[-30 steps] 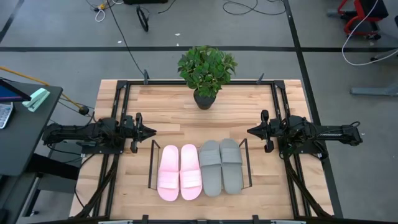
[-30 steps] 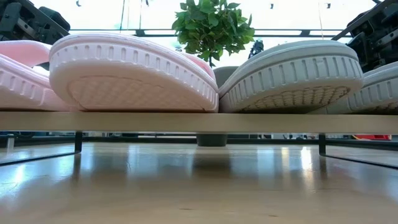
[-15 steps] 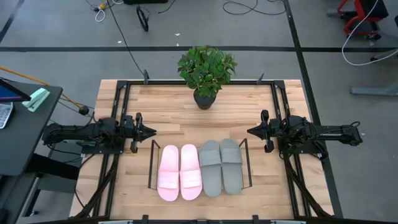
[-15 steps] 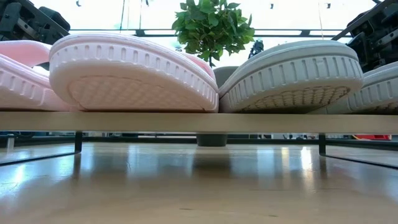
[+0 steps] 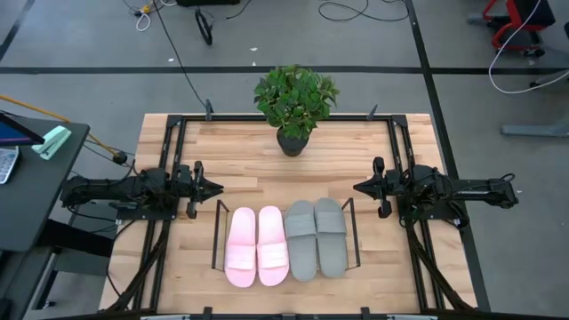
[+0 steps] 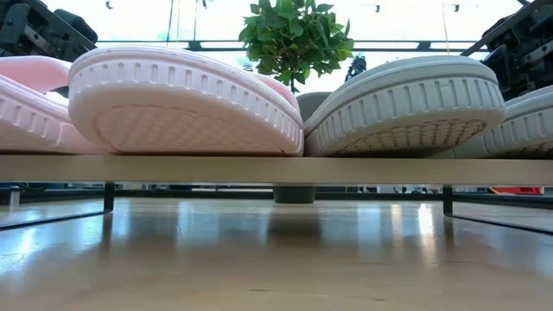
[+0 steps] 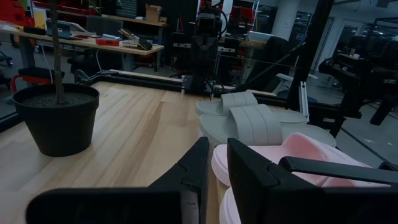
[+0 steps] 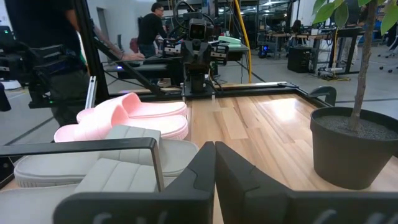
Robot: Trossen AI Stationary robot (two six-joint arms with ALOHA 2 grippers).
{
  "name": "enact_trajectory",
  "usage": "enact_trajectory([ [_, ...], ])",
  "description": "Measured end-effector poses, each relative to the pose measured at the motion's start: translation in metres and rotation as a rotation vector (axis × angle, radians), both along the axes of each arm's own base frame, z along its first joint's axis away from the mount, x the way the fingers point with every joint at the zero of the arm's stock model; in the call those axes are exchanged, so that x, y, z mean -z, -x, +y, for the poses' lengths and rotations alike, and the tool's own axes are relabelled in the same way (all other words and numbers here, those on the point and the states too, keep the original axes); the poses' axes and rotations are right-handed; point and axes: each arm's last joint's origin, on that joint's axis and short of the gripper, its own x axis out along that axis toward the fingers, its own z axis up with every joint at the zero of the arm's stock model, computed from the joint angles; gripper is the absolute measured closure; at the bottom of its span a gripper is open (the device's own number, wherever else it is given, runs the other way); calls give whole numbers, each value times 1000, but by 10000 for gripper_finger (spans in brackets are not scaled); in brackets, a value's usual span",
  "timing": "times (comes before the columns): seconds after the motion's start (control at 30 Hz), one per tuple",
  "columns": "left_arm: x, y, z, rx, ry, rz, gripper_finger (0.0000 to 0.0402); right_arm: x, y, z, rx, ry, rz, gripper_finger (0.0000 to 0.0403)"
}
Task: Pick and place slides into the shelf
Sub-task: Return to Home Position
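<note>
All four slides lie side by side on the shelf [image 5: 216, 236], soles down on its raised deck [image 6: 276, 169]. The pink pair [image 5: 258, 246] is on the left and the grey pair [image 5: 317, 237] on the right; their near ends fill the low view. My left gripper [image 5: 218, 188] hovers by the table's left rail, just left of and beyond the shelf, fingers almost together [image 7: 216, 142]. My right gripper [image 5: 357, 188] mirrors it on the right side, fingers closed [image 8: 214, 144]. Neither touches anything.
A potted plant [image 5: 294, 102] stands at the middle of the far edge. Black rail frames [image 5: 169, 151] run along the table's sides. Bare wood lies between the plant and the shelf. People [image 8: 149, 31] and benches show in the room beyond.
</note>
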Motion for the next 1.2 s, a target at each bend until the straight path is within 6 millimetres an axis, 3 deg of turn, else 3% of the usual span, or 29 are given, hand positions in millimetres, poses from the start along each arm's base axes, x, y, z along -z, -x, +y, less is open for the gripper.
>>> enact_trajectory([
  [1.2,0,0,0,0,0,0,348,0,0,0,0,0,0,389],
])
